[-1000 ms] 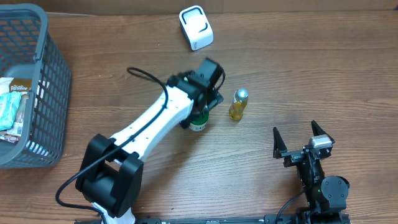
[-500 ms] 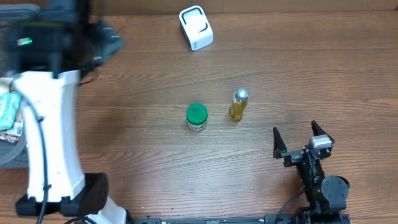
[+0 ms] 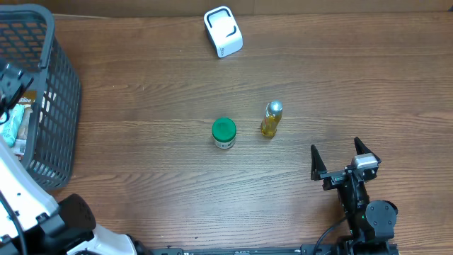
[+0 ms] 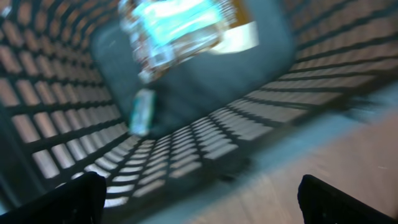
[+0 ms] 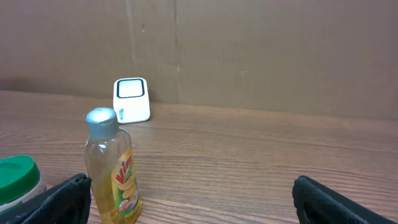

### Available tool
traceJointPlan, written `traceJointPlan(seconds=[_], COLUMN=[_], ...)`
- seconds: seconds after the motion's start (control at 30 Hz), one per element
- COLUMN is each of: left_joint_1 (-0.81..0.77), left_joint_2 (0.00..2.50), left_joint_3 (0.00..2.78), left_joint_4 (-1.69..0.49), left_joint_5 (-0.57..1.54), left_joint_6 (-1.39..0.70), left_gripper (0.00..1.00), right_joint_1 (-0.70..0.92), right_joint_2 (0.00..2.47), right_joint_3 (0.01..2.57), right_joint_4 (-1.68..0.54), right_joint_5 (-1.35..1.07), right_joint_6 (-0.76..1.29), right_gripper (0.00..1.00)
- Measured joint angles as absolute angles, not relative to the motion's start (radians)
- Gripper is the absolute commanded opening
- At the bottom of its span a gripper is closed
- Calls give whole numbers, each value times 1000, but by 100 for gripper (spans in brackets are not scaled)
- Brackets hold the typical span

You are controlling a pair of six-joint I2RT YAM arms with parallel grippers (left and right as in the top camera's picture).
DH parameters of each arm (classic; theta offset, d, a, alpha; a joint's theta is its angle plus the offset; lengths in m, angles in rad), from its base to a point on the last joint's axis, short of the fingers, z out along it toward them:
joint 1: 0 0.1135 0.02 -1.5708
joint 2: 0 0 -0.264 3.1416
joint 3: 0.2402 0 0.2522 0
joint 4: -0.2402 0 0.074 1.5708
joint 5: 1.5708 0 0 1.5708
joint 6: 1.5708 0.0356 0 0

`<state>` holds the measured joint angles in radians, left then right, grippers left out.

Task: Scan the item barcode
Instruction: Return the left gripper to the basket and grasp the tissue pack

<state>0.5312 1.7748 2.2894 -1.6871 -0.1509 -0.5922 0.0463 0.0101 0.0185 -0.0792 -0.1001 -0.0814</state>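
A white barcode scanner [image 3: 222, 31] stands at the table's far edge and shows small in the right wrist view [image 5: 131, 99]. A green-lidded jar [image 3: 224, 132] and a yellow liquid bottle [image 3: 271, 118] stand upright mid-table. My left gripper [image 4: 199, 208] is open and empty, over the near rim of the grey basket [image 3: 49, 106]. Its blurred view looks down on wrapped packets [image 4: 180, 28] inside. My right gripper [image 3: 340, 161] rests open at the front right. From there the bottle [image 5: 112, 168] stands ahead on the left, near its left finger [image 5: 65, 199].
The basket fills the left edge of the table and holds several packets [image 3: 13, 117]. My white left arm [image 3: 18, 191] reaches up along the front-left corner. A cardboard wall [image 5: 261, 56] backs the table.
My left arm has swung from over the green-lidded jar at mid-table to the basket on the left, leaving the jar standing. The right arm has not moved.
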Motion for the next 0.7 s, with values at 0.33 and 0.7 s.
traceJointPlan(seconds=[0.33, 0.7], left_joint_1=[716, 749], left_joint_2=[1775, 1777], left_joint_3=[1814, 1678], left_joint_4=[-1471, -1333], left_joint_5=[-173, -166], left_joint_6=[-579, -542], left_gripper=[100, 100], right_joint_1=[46, 46], right_joint_2=[10, 10], right_joint_3=[19, 19], right_joint_4=[-80, -80], right_joint_5=[-100, -100], right_joint_6=[-82, -82], right_gripper=[100, 100])
